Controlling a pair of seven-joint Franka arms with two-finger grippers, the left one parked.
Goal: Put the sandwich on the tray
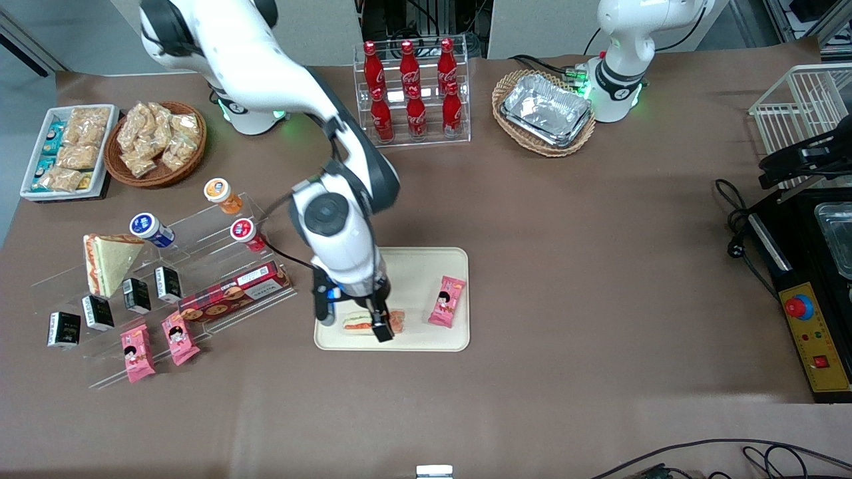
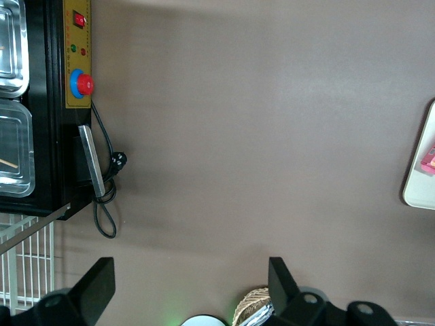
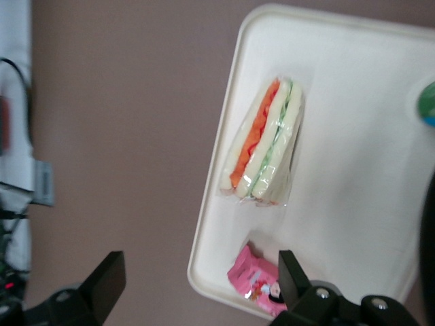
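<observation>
The sandwich [image 1: 356, 324], a wrapped white-bread wedge with orange-red and green filling, lies on the cream-beige tray [image 1: 426, 266], close to the rim nearest the front camera. My gripper [image 1: 353, 322] hangs just above it, open and empty, one finger at each side of the wedge. The right wrist view shows the sandwich [image 3: 264, 146] resting on the tray [image 3: 353, 102], clear of my gripper [image 3: 200, 285] and its spread fingers [image 3: 109, 278]. A second, alike sandwich [image 1: 110, 261] stands on the clear rack toward the working arm's end.
A pink snack pack [image 1: 446, 301] also lies on the tray. The clear rack [image 1: 200, 266] holds small cartons, cups and a biscuit box. Cola bottles [image 1: 409, 90], a foil-tray basket [image 1: 544, 110], a snack basket [image 1: 156, 141] and a white bin [image 1: 66, 152] stand farther back. A black machine [image 1: 809, 279] is at the parked arm's end.
</observation>
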